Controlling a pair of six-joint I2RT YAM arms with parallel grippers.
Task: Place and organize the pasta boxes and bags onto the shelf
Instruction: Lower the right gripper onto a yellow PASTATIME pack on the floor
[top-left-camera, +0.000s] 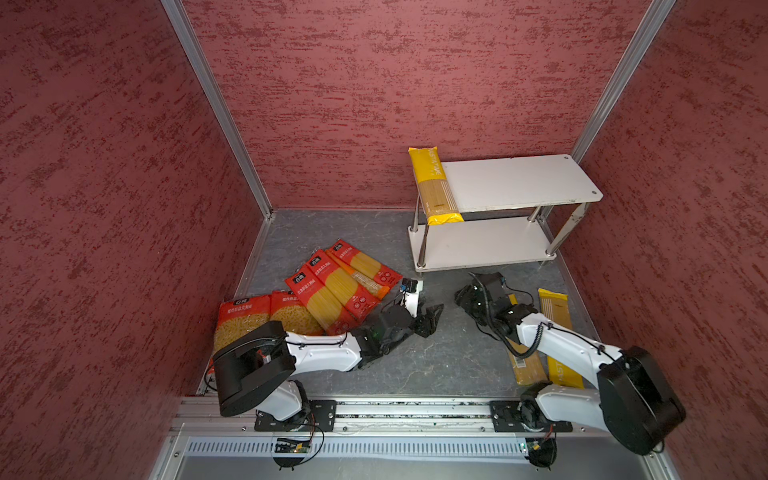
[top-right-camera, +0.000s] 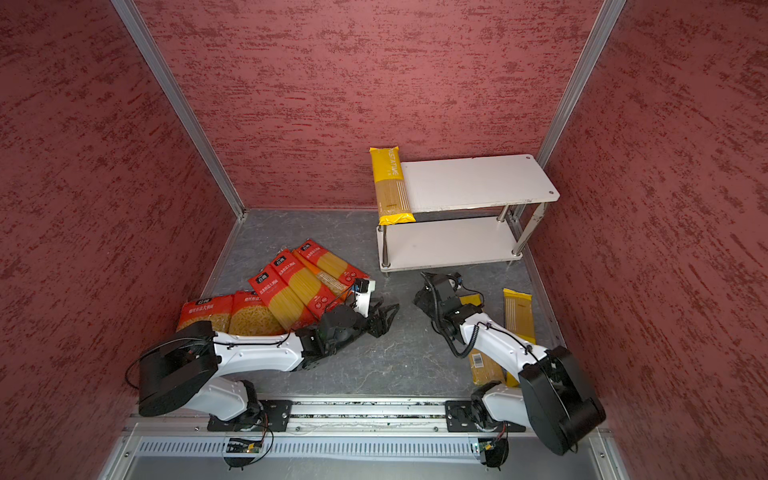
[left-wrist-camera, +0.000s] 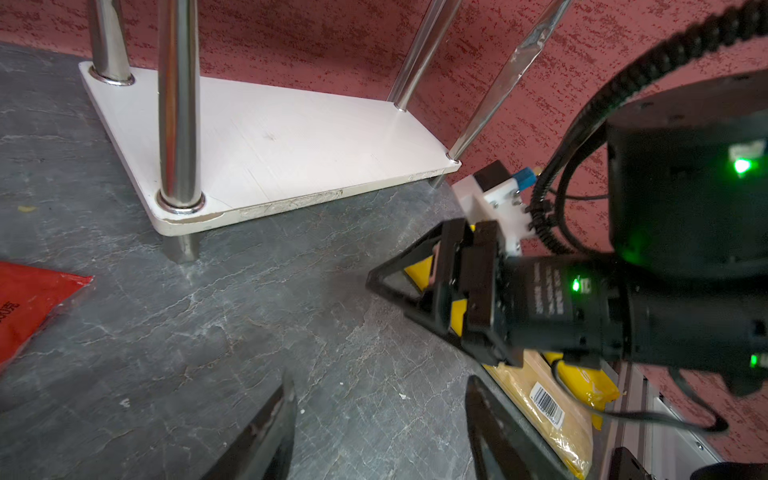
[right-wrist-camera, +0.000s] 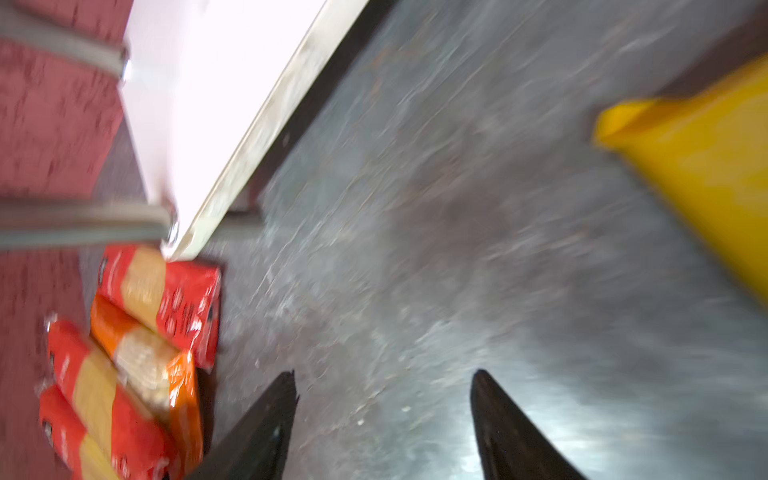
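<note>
Findings, standing at the open side of the cell.

The two-tier rack of white rounded boards on chrome tube legs (top-left-camera: 519, 183) stands at the back right of the grey stone-patterned counter (top-left-camera: 436, 365). One long yellow plastic spaghetti pack (top-left-camera: 434, 187) lies across the left end of the top board, its near end overhanging the front edge. The lower board is bare.

The other packs lie on the counter:
- Two long yellow spaghetti packs on the right: both are partly under the right arm.
- Three long red spaghetti packs (top-left-camera: 328, 299) are fanned at centre left, overlapping, with an orange pack (top-left-camera: 365, 282) wedged among them.
- Two wide red short-pasta packs (top-left-camera: 241, 324) lie side by side at the left, partly hidden by the left arm.

The left claw (left-wrist-camera: 380, 378) is released, with only bare counter between its jaws, just right of the red fan.

The right claw (right-wrist-camera: 384, 374) is also released and empty, low over the counter in front of the rack. Its wrist view is blurred.
</note>
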